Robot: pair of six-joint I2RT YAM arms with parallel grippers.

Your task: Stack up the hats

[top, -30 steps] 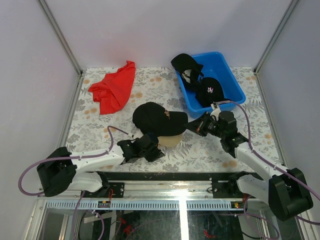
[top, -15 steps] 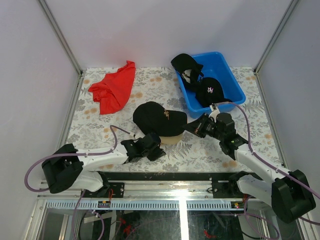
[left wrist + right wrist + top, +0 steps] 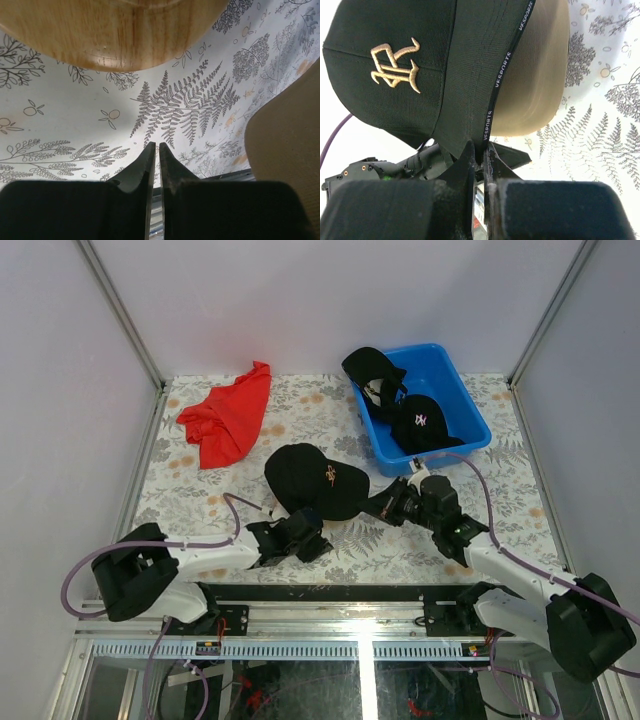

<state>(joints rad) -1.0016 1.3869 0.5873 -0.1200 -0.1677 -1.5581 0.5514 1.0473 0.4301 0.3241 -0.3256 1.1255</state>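
Right wrist view shows the right fingers pressed nearly together on the brim edge of a black cap with a gold emblem. The brim's taped inner rim runs down into the thin gap between them. Under that brim sits a tan cap, its own brim showing pale beneath the black one.

From the top view this pair lies on the counter just near-left of the blue bin, and the right arm reaches in from the bin's near side. Left of the bin, and nearer than the stacked pair, the left fingers are almost closed, with only a hairline slit between them. They grip nothing, and the fern-printed counter lies beyond them. Their camera sees a wooden stand just past the tips and the tan cap's edge off to one side.

Inside the bin lies a second black cap with a white logo. A third black cap drapes over the bin's far-left corner. A red cloth lies well to the left of the bin, apart from the caps.
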